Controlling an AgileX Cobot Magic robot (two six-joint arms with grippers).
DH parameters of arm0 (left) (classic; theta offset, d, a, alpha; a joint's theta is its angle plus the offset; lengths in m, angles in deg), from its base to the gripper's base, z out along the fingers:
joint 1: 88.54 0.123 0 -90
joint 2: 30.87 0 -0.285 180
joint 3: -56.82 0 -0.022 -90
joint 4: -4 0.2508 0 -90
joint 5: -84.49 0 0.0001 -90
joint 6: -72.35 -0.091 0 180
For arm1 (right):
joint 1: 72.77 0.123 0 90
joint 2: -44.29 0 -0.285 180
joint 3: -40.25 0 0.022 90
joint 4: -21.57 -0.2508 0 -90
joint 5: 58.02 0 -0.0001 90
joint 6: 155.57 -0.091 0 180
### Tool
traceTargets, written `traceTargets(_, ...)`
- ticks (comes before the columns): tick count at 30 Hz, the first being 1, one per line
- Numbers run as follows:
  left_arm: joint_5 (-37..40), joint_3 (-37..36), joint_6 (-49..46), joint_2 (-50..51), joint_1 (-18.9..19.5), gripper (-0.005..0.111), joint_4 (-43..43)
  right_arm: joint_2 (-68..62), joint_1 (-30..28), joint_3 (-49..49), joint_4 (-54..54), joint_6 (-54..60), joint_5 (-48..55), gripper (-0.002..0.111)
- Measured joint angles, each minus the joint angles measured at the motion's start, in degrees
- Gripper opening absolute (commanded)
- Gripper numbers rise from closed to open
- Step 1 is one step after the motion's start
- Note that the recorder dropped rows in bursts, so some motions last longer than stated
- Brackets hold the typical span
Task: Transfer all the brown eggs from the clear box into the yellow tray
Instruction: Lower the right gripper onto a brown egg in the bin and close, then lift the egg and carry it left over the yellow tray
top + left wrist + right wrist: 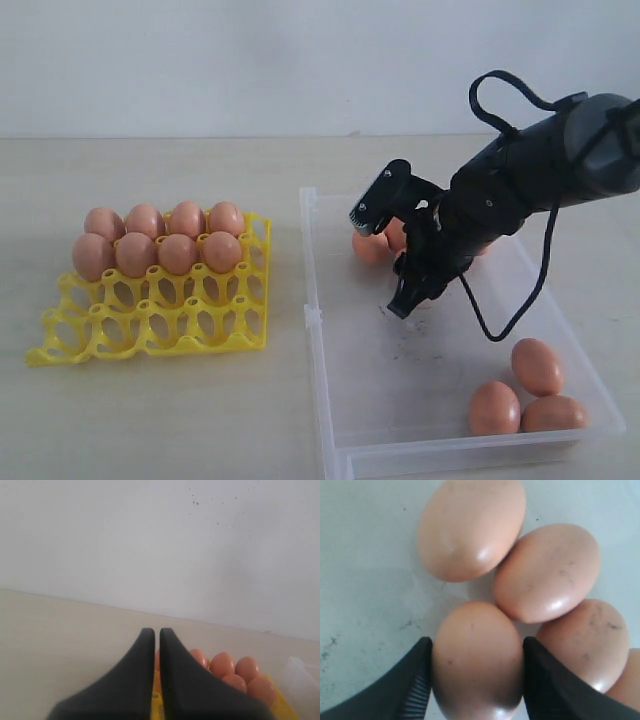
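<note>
Nearest, in the front right corner of the clear box (312, 330), three brown eggs (494, 407) lie bunched together, touching. Farther in, toward the box's far edge, the right gripper (476, 690) reaches down and is clamped on one egg (475, 645), a finger pressed against each of its sides; the neighbouring eggs (547, 572) crowd against it on the box floor. On the table (150, 420) beside the box's left edge sits the yellow tray (150, 330), its two far rows filled with eight eggs (178, 253), the near rows bare. The left gripper (156, 635) hangs clenched on nothing, tray eggs beyond it.
</note>
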Motion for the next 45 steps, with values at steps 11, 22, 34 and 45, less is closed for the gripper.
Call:
traceTargets(11,0.0,0.0,0.0,0.0,0.0,0.004,0.0,9.56,0.0,5.59,-0.1,-8.19,-16.8,0.0)
traceTargets(22,0.0,0.0,0.0,0.0,0.0,0.004,0.0,9.73,1.64,13.57,7.03,-20.06,-62.18,0.0)
traceTargets(34,0.0,0.0,0.0,0.0,0.0,0.004,0.0,-2.58,2.74,5.1,25.56,-31.37,-85.34,0.0)
traceTargets(45,0.0,0.0,0.0,0.0,0.0,0.004,0.0,-14.26,11.38,-12.78,30.59,-34.54,-85.72,0.0)
